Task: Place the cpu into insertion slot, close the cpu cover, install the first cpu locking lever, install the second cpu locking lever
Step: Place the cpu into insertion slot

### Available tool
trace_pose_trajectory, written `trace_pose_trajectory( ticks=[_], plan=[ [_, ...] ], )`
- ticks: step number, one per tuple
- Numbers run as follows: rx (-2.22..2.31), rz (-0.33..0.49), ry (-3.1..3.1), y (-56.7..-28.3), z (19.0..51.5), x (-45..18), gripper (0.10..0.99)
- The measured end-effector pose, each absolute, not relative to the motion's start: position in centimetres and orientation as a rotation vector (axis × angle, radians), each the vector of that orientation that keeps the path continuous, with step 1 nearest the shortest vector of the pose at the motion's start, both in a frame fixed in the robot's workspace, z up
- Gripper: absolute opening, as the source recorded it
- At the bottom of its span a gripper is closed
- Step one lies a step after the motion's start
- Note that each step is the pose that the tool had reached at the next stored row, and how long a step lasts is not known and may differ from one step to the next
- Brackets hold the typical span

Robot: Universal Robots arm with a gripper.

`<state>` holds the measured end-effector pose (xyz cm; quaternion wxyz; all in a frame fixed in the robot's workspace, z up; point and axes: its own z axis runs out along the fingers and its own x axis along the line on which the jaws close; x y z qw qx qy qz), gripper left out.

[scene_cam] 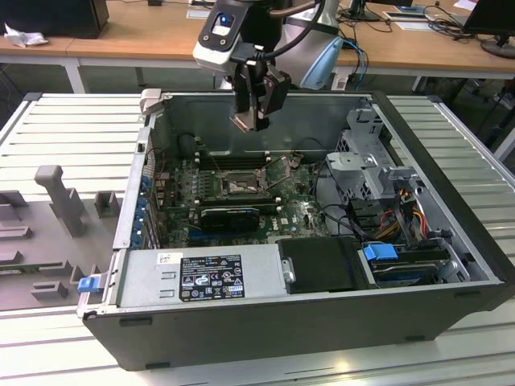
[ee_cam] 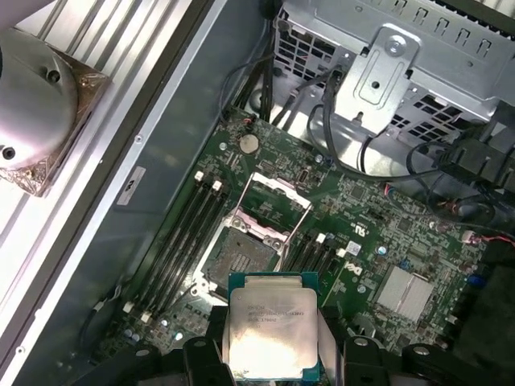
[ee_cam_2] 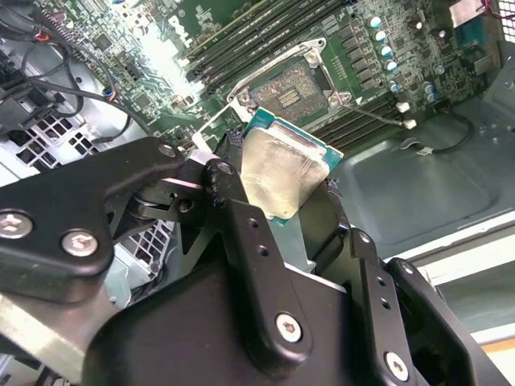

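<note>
My gripper (scene_cam: 251, 119) hangs above the open computer case, shut on the cpu (scene_cam: 244, 122). In both wrist views the cpu (ee_cam_2: 282, 173) (ee_cam: 269, 330), a flat square chip with a silvery top and green edge, sits clamped between the black fingers (ee_cam_2: 241, 217) (ee_cam: 201, 354). Below it on the green motherboard lies the insertion slot (scene_cam: 241, 183) (ee_cam: 241, 259) (ee_cam_2: 294, 84), dark-centred and uncovered. The cpu cover (ee_cam: 278, 199), a thin silvery frame, stands tilted up from the slot's right side in the exterior view. The cpu is well above the slot and touches nothing else.
Long black memory slots (ee_cam: 189, 233) flank the socket. A metal drive cage (scene_cam: 362, 161) with cables stands at the exterior view's right, and the power supply (scene_cam: 201, 277) sits along the front wall. A grey fixture (scene_cam: 56, 193) rests on the slatted table outside the case.
</note>
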<state>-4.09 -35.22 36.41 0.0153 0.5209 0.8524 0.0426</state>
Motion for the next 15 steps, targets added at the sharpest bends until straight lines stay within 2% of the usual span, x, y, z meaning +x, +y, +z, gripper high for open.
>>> trace_pose_trajectory(
  ticks=[15],
  plan=[
    [1.671,0.131,2.619,-35.22,35.72,-4.09,0.525]
  ],
)
